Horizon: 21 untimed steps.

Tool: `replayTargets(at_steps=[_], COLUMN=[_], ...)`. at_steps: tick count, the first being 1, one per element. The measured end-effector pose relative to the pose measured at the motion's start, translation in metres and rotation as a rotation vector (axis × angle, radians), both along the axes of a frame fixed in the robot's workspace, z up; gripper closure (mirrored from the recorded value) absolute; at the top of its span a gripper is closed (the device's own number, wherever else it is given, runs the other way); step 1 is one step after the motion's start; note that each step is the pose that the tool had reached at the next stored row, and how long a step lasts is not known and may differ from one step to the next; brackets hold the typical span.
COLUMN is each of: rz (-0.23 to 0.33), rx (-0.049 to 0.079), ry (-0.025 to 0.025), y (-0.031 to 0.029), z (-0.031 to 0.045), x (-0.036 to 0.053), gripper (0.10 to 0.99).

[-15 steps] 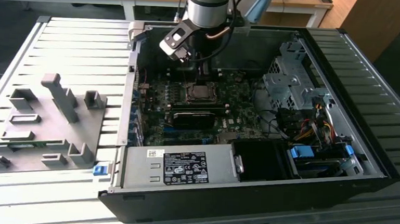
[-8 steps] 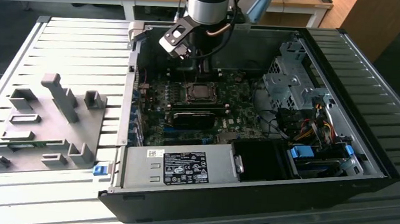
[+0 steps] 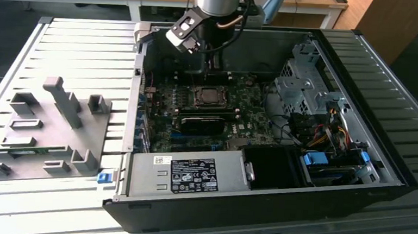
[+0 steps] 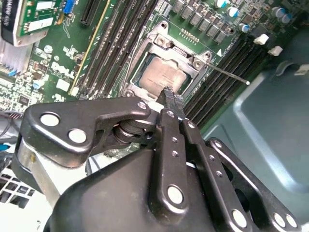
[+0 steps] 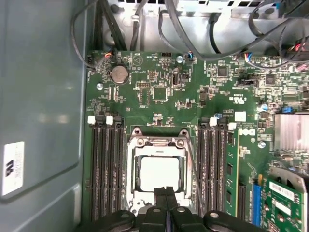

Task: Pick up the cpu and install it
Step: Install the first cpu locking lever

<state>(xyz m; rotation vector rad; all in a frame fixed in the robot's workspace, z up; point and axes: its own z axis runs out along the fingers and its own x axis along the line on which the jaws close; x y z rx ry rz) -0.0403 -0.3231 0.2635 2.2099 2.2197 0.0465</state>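
Cpu (image 5: 158, 173) lies flat in motherboard socket (image 5: 158, 141), inside open computer case (image 3: 382, 133). Gripper (image 4: 173, 99) hovers just above cpu's edge, fingers pressed together, holding nothing; cpu directly beneath fingertips.

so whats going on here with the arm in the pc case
A single robot arm is reaching into an open computer case lying on a slatted table. Its hand hangs just above the motherboard's socket, fingers shut together and holding nothing. The cpu sits in the socket, its silvery top showing inside the metal frame in both wrist views. A grey holder plate lies on the table at the exterior view's left.
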Motion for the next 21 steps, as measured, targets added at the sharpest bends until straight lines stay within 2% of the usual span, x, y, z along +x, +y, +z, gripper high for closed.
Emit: replayTargets(at_steps=[3, 8, 12, 21], rz=[0.000, 0.000, 0.010, 0.091], rx=[0.000, 0.000, 0.000, 0.000], ry=[0.0000, 0.0000, -0.0001, 0.0000], y=[0.0000, 0.0000, 0.0000, 0.0000], z=[0.0074, 0.0135, 0.0139, 0.0140], x=[0.0000, 0.0000, 0.0000, -0.0001], gripper=[0.980, 0.980, 0.980, 0.980])
